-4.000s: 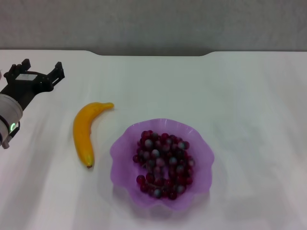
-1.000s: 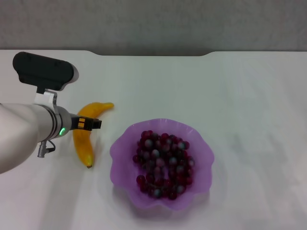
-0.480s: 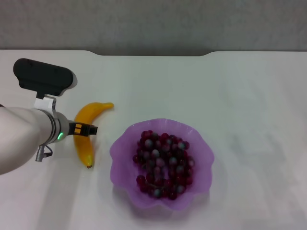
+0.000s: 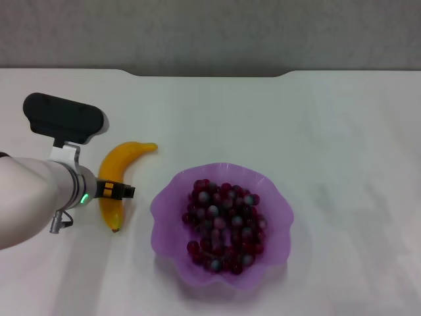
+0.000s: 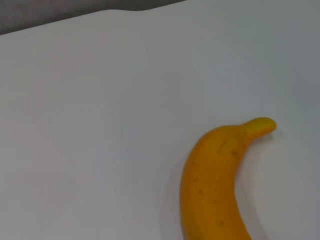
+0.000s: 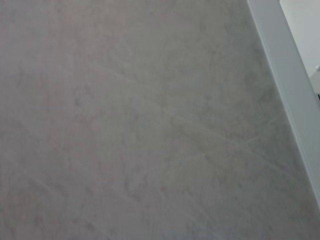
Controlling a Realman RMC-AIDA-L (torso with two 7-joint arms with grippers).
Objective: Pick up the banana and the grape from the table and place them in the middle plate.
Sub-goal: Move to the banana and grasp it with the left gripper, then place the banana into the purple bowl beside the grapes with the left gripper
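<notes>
- Where the left arm reaches in from the left side of the head view, the left gripper sits at the banana, overlapping its middle section; only a dark tip with orange marks shows.
- Whether the left gripper is spread or pressed onto the banana cannot be told: the wrist and the black camera housing hide the fingers.
- The banana lies on the table, left of the plate and apart from it; its yellow stem end points toward the far edge and its dark tip toward the near edge.
- In the left wrist view the banana fills the lower part of the picture, its stem end resting on the white surface; none of the arm's own fingers show there.
- The bunch of grapes lies inside the purple plate, spread across its centre.
- The plate stands on the table near the near edge, around mid-width.
- The table's far edge carries a rounded notch.
- The right gripper appears in no view; the right wrist view shows only a grey floor and a pale strip at one side.
</notes>
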